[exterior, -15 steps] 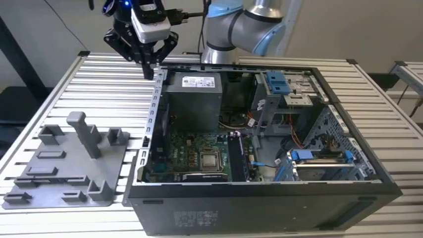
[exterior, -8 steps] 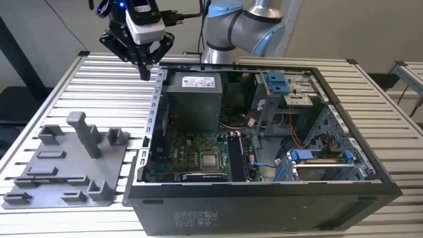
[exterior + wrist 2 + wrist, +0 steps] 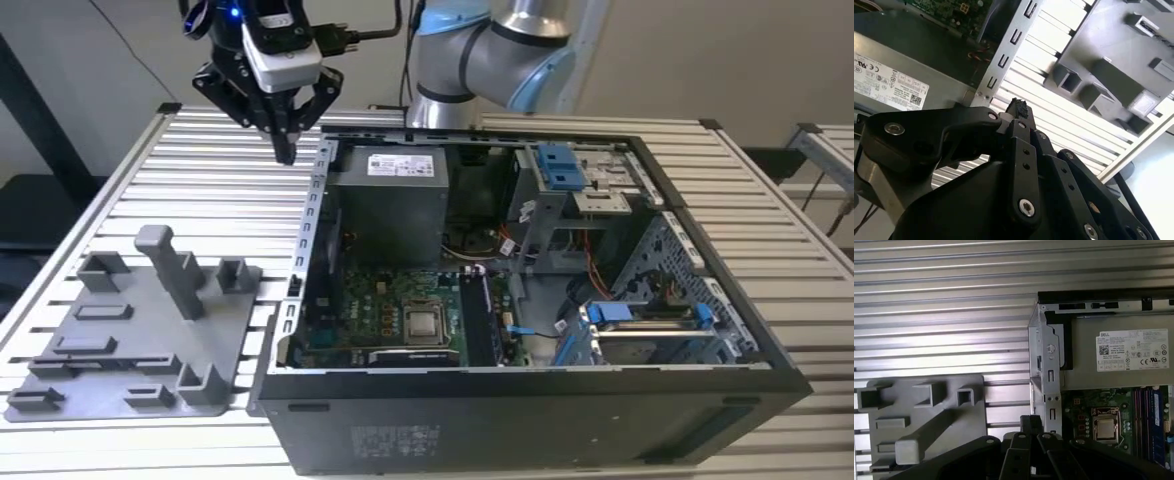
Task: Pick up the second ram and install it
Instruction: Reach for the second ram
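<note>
Black and two-fingered, the tool (image 3: 284, 150) points straight down in the exterior view, its fingers pressed together tip to tip, hanging over the ribbed aluminium desk (image 3: 200, 190) just outside the far corner of the one open black computer case (image 3: 534, 420), on the exterior view's left. One silver-and-blue jointed arm (image 3: 494, 50) stands behind the case and reaches across to carry it. One grey plastic fixture plate (image 3: 127, 350) lies on the desk near the case, with one tall upright post (image 3: 167, 265). Inside the case I count one grey power supply box (image 3: 387, 195), one square metal processor socket (image 3: 424, 322) and two blue plastic clips (image 3: 561, 165). The second ram (image 3: 477, 318), a thin, dark, long narrow board, appears to stand on edge in the memory slots just beside the socket, well apart from the tool; I cannot tell whether one stick or two stand there. In the second wrist view the tool (image 3: 1016, 107) shows its closed tips above the desk slats (image 3: 1054, 25), between the case's metal edge (image 3: 1004, 55) and the fixture plate (image 3: 1114, 65). In the first wrist view the tool (image 3: 1031, 421) hangs between the fixture plate (image 3: 919, 410), where three open square pockets show, and the case wall (image 3: 1046, 355), with the power supply box (image 3: 1119, 355) and the processor socket (image 3: 1104, 427) beyond.
</note>
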Controlling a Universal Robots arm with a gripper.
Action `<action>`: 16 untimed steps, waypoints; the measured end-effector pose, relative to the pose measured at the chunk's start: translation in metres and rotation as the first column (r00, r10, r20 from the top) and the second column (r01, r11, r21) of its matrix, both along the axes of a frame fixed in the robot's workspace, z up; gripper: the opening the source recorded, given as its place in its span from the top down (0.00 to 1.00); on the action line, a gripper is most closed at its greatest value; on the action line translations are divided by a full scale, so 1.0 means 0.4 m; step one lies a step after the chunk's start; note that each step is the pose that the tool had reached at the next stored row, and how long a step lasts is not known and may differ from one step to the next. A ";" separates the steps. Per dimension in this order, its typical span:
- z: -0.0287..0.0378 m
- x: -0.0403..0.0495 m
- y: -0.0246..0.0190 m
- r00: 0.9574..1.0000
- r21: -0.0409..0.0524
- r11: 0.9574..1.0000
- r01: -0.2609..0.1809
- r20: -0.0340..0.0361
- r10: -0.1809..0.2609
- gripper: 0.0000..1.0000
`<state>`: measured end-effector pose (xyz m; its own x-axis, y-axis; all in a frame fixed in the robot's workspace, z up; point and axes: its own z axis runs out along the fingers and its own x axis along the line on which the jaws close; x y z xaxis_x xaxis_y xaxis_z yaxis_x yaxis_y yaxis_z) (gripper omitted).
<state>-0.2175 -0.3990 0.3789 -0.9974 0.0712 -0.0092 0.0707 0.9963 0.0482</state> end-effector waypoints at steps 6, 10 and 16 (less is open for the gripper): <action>-0.004 -0.017 0.000 1.000 0.000 1.000 0.000 0.000 0.000 0.89; -0.007 -0.032 0.000 1.000 0.000 1.000 0.000 0.000 0.000 0.89; -0.010 -0.060 0.000 1.000 0.000 1.000 0.000 0.000 0.000 0.89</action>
<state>-0.2414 -0.3990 0.3747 -0.9974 0.0712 -0.0091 0.0707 0.9963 0.0482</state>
